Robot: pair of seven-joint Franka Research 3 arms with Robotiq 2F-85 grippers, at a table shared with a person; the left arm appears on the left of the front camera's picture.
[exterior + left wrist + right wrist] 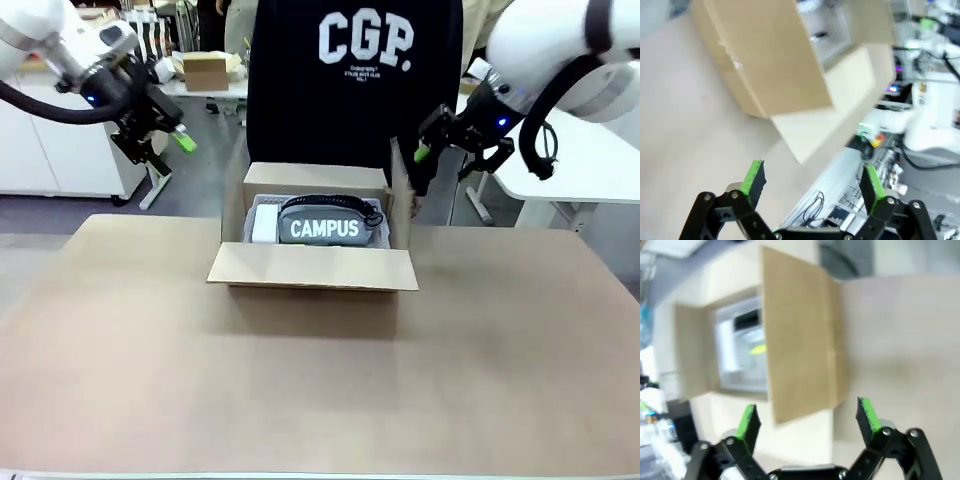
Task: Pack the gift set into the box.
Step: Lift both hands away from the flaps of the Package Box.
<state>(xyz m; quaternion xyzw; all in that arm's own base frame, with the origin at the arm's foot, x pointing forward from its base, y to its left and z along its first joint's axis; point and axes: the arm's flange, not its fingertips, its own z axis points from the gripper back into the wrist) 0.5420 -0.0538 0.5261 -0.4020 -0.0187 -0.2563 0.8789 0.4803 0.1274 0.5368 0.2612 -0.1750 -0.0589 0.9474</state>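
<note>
The box (312, 266) stands open at the table's far middle, its front flap folded down toward me. Inside lies the gift set (322, 224): a grey pouch printed CAMPUS with a white item at its left. My left gripper (165, 145) hangs open in the air to the box's upper left. My right gripper (450, 160) hangs open to its upper right, apart from the box. In the left wrist view the open left gripper (812, 175) looks down at the box (770, 55). The right gripper (807, 412) is open above the box (800, 340), with the gift set (740, 350) blurred inside.
A person in a black sweatshirt (350, 80) stands right behind the box. The brown table (320, 380) stretches toward me. A small cardboard box (205, 70) sits far off at the back left. A white table (590, 170) stands at the right.
</note>
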